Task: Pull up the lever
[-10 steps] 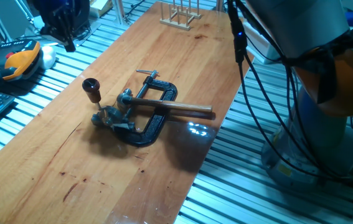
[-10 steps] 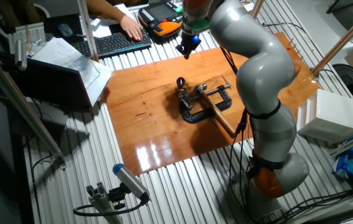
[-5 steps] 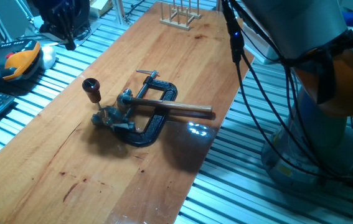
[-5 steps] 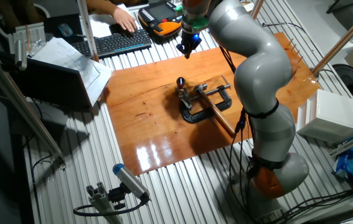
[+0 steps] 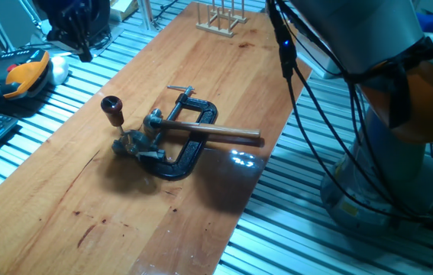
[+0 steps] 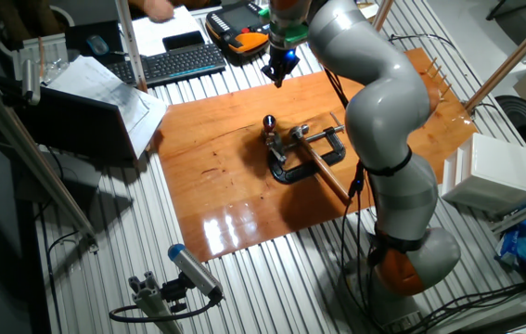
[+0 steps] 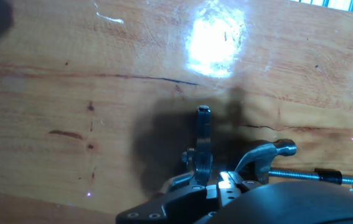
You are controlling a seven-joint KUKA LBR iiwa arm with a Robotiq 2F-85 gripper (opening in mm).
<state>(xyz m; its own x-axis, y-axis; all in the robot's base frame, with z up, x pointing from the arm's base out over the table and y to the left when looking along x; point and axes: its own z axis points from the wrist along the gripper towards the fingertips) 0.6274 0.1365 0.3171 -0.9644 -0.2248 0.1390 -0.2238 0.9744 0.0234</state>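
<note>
Over the last 1 s the gripper (image 6: pixel 280 72) barely moved, hovering high above the table's (image 5: pixel 201 46) far edge; its fingers were shut. The lever (image 5: pixel 114 111) stood untouched beside the C-clamp (image 5: pixel 189 141), so the approach remained.

no text, label, brand or number can be read in any view.

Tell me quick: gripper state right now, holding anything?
Gripper: shut; it holds nothing, hanging above the board, clear of the lever.
</note>
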